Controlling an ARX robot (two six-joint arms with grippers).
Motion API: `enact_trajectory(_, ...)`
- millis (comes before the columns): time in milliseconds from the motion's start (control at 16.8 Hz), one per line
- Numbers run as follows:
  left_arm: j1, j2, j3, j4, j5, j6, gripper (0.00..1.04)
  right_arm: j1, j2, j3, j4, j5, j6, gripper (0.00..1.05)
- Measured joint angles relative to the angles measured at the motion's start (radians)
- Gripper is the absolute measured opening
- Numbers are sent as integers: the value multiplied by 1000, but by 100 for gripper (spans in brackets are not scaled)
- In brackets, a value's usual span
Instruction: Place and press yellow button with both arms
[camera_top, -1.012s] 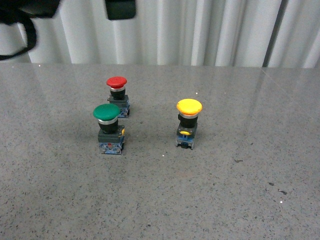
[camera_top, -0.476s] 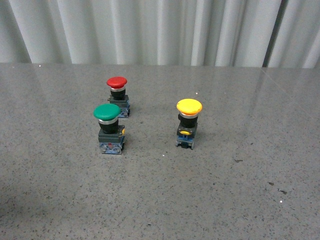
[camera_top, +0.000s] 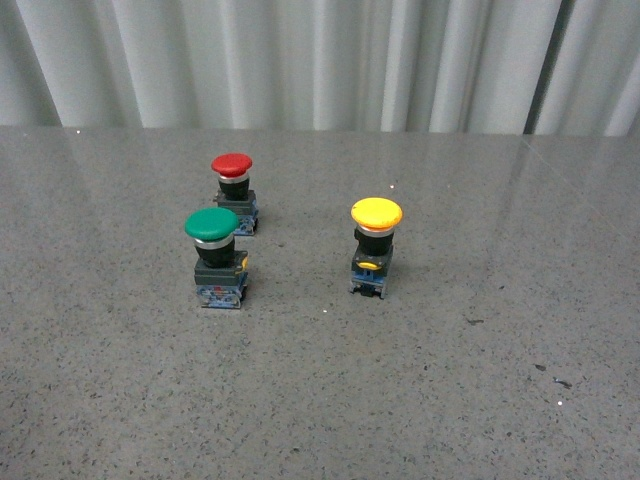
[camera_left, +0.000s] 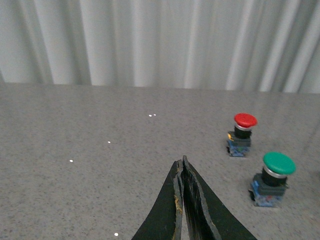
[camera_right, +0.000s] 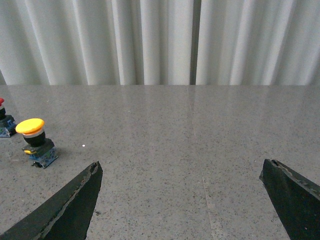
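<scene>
The yellow button (camera_top: 376, 246) stands upright on the grey table, right of centre in the front view, with a yellow cap, black body and blue-grey base. It also shows in the right wrist view (camera_right: 36, 141), far from the fingers. My right gripper (camera_right: 181, 172) is open wide and empty over bare table. My left gripper (camera_left: 182, 167) is shut with nothing between its fingers, above bare table, apart from the buttons. Neither arm shows in the front view.
A green-capped button (camera_top: 216, 256) and a red-capped button (camera_top: 234, 190) stand left of the yellow one; both also show in the left wrist view (camera_left: 272, 177) (camera_left: 242, 134). A white pleated curtain (camera_top: 320, 60) closes the table's far edge.
A black arm at the top left of the front view a second ago has left the view. The buttons have not moved.
</scene>
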Motion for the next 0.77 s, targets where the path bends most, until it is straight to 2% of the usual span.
enact_trajectory(238, 66, -40, -20, -13, 29, 0, 2, 0, 0, 0, 1, 0, 0, 98)
enact_trajectory(774, 63, -241, -96, -135, 45, 0, 2, 0, 0, 0, 0, 0, 0, 98)
